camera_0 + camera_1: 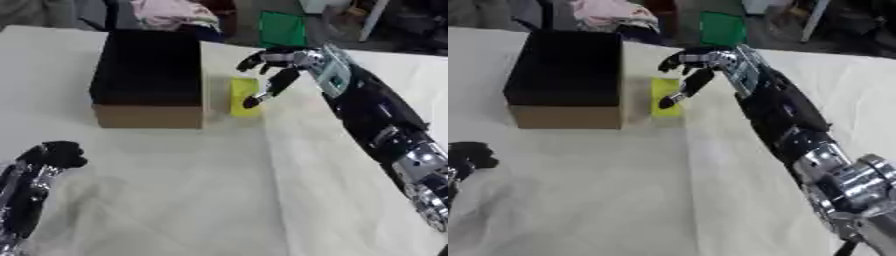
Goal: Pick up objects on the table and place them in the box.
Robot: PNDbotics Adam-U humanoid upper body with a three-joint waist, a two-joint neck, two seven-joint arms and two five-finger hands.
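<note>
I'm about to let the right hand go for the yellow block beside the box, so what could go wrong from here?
1. The yellow block stands a small gap away from the box wall, so the right hand may lack room to get a finger on that side.
2. A fingertip already reaches the block's right face; pushing there might tip it or wedge it against the box.
3. The box is tall next to the block, so a low lift may catch its rim.

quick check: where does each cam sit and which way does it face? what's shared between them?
Left eye view: head camera, looking down at the table; right hand reaches the yellow object beside the box; left hand at lower left.
Right eye view: same head, same downward aim; left hand barely inside the left edge.
Shared: box, yellow object, right arm.
</note>
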